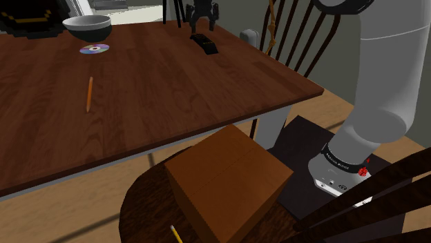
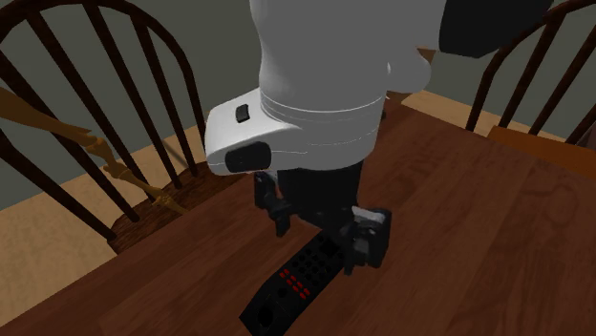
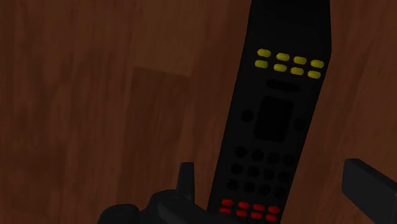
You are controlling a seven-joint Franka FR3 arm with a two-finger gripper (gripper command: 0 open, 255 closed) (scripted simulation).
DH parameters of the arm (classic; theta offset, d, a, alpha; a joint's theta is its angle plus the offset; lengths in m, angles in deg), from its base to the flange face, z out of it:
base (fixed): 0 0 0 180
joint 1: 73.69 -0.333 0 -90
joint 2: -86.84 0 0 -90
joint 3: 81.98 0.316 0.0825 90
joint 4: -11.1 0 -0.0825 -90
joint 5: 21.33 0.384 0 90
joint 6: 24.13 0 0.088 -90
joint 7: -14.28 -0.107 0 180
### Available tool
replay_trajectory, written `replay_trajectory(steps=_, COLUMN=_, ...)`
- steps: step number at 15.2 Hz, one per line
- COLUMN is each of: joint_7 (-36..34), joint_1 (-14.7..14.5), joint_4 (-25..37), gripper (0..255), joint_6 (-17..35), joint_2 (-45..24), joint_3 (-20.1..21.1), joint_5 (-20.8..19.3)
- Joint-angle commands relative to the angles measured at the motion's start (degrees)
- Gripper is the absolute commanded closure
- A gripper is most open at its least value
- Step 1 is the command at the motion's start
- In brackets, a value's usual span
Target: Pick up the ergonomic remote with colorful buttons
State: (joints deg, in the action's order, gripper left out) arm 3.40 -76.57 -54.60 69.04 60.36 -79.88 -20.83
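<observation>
Brown wooden worktop [image 1: 173, 90] carrying a black remote [image 3: 280, 108] with yellow and red buttons; claw [image 3: 271, 170] poised over its red-button end, fingers [image 3: 369, 184] apart, apparently not touching it.

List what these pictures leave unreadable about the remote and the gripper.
- Height of the gripper over the table: far and small in the shoulder view; in the second exterior view the white arm covers its top.
- Ends of the remote: both run past the picture's edges in the wrist view; the gripper hides one end in the second exterior view.
- Markings on the buttons: too dark and small in every view.
</observation>
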Motion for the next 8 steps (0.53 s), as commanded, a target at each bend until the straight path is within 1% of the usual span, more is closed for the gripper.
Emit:
replay_trajectory(steps=1, joint_7=-0.50, joint_1=-0.22, joint_4=1.98, gripper=0, joint_6=0.07, joint_2=-2.13, joint_3=-0.09, joint_5=-0.24)
replay_trajectory(steps=8, joint_7=-0.41, joint_1=-0.15, joint_4=-4.90, gripper=0, joint_6=5.82, joint_2=-1.00, joint_3=-0.10, joint_5=-0.20)
